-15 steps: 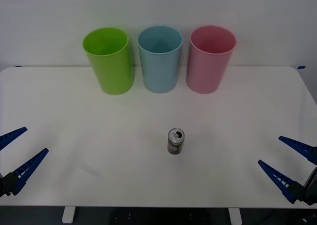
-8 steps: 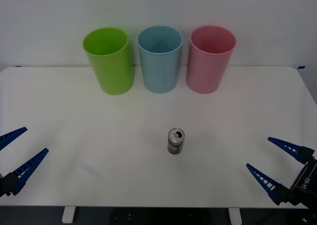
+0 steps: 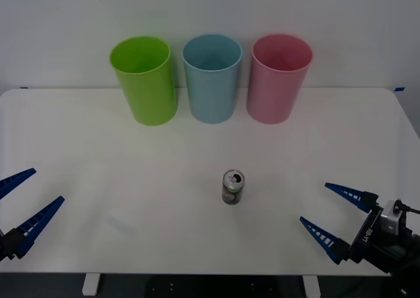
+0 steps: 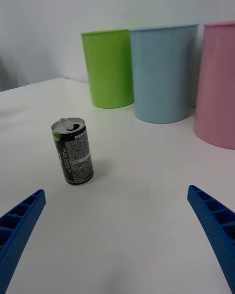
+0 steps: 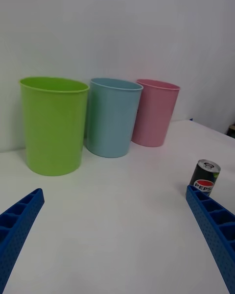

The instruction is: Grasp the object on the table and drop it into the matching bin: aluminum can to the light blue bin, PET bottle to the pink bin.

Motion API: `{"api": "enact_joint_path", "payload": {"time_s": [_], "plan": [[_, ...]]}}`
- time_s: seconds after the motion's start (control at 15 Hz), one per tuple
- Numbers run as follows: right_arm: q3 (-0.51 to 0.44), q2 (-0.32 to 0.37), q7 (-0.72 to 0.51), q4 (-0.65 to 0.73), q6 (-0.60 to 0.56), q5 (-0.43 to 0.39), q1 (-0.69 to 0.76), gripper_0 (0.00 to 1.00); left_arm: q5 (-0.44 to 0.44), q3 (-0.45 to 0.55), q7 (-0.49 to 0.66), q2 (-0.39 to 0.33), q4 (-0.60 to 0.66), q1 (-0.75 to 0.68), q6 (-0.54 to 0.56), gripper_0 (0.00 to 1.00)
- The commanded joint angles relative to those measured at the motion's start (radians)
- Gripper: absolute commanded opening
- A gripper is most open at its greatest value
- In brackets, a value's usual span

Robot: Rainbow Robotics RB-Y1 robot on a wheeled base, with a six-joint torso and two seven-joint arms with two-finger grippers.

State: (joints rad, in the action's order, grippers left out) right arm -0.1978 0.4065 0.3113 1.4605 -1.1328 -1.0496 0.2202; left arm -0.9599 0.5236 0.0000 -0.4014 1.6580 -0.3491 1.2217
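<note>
The aluminum can [image 3: 232,187] stands upright near the centre of the white table [image 3: 98,153], pull-tab top up, touched by nothing. The right gripper [image 3: 333,214] sits at roughly 4 o'clock from the can, over the near table edge, fingers spread wide and empty. The left gripper [image 3: 21,199] hangs at 9 o'clock, well apart, fingers likewise wide and empty. At 12 o'clock, along the far edge, stand the lime green bin [image 3: 145,80], light blue bin [image 3: 211,77] and pink bin [image 3: 278,78].
</note>
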Motion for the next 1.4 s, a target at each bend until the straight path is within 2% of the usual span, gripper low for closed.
{"api": "enact_joint_path", "payload": {"time_s": [0.07, 0.47, 0.87, 1.4], "plan": [[0.058, -0.002, 0.003, -0.043, 0.016, -0.020, -0.042, 1.00, 0.000, 0.000, 0.000, 0.000, 0.000, 0.000, 0.000, 1.00], [0.189, -0.008, 0.029, -0.045, 0.156, -0.018, -0.073, 1.00, 0.000, 0.000, 0.000, 0.000, 0.000, 0.000, 0.000, 1.00], [0.273, -0.061, 0.043, -0.045, 0.258, -0.020, -0.101, 1.00, 0.000, 0.000, 0.000, 0.000, 0.000, 0.000, 0.000, 1.00], [0.314, -0.156, 0.038, -0.045, 0.363, -0.124, -0.134, 1.00, 0.000, 0.000, 0.000, 0.000, 0.000, 0.000, 0.000, 1.00]]}}
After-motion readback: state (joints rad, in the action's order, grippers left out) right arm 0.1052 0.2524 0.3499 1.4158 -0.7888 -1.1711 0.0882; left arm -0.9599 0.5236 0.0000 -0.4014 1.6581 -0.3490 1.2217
